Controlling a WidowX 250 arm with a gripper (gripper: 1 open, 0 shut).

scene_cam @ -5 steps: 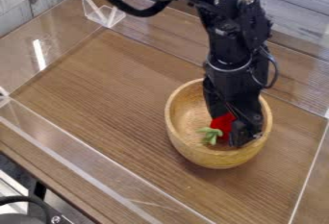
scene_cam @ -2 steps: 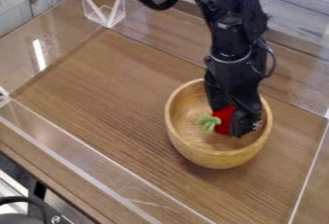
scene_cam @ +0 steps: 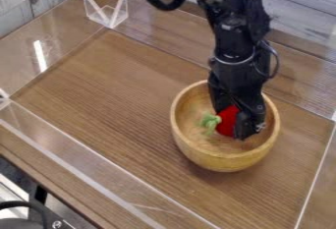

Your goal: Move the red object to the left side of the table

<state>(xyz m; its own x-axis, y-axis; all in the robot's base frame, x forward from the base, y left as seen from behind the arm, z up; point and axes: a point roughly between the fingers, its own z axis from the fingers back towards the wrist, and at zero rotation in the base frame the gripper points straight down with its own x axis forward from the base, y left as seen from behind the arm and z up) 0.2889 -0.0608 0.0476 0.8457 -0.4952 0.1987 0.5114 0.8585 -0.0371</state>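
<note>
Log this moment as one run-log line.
gripper: closed, down inside wooden bowl | red object: in bowl, between fingers, gripped | table left side: not reached

The red object [scene_cam: 227,122] is a small, bright-red toy fruit with a green leafy stem end that points toward the left of the picture. It lies inside a round wooden bowl [scene_cam: 197,149], toward the bowl's far side, partly hidden from view. The bench [scene_cam: 105,95] is brown wood-grain, bordered by low clear walls.
</note>
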